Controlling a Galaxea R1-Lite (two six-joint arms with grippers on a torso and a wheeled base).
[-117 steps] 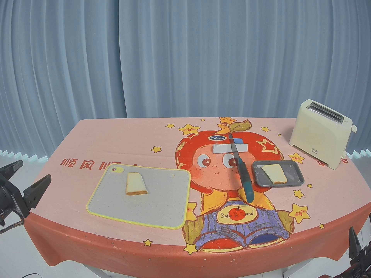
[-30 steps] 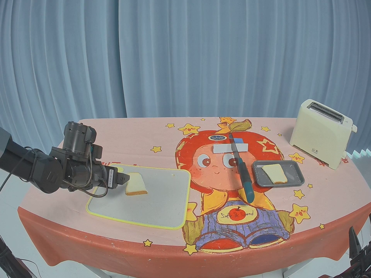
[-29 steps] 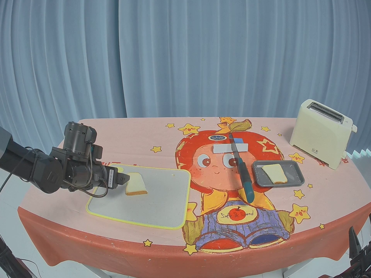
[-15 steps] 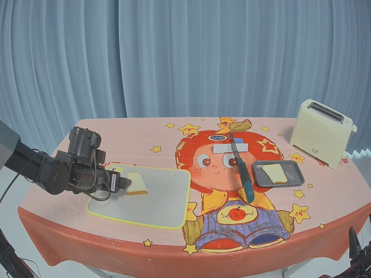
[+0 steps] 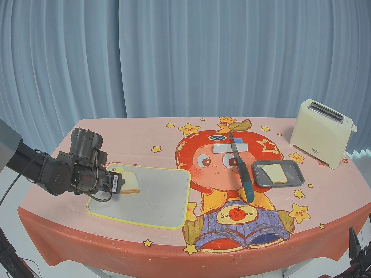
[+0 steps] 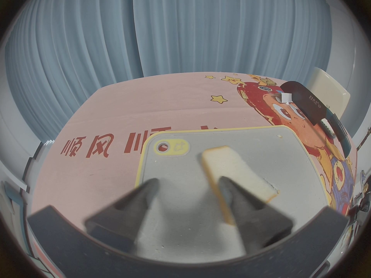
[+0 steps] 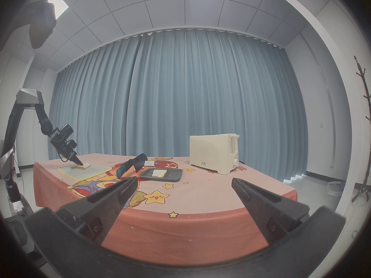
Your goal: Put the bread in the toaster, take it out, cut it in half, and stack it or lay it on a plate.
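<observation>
The bread slice (image 6: 235, 172) lies flat on the cutting board (image 6: 301, 163). The left hand (image 6: 188, 184) is spread apart, one finger at the slice's near edge. Centre the slice between both fingers before closing; clamp lightly.

The head view looks forward and down from above the near edge of the table (image 5: 116, 136), far enough back to hold its whole top, with the curtain (image 5: 193, 47) across the upper half of the frame. The left wrist view sits low and very close over the cutting board (image 6: 247, 147), facing across the table toward the curtain, with the left gripper (image 6: 188, 181) in its foreground. The right wrist view sits well back off the table's near right corner, about level with the top, looking across it past the right gripper (image 7: 183, 181). All three share the board, the knife (image 5: 241, 166) and the toaster (image 5: 320, 134), which the head view holds at its right edge
</observation>
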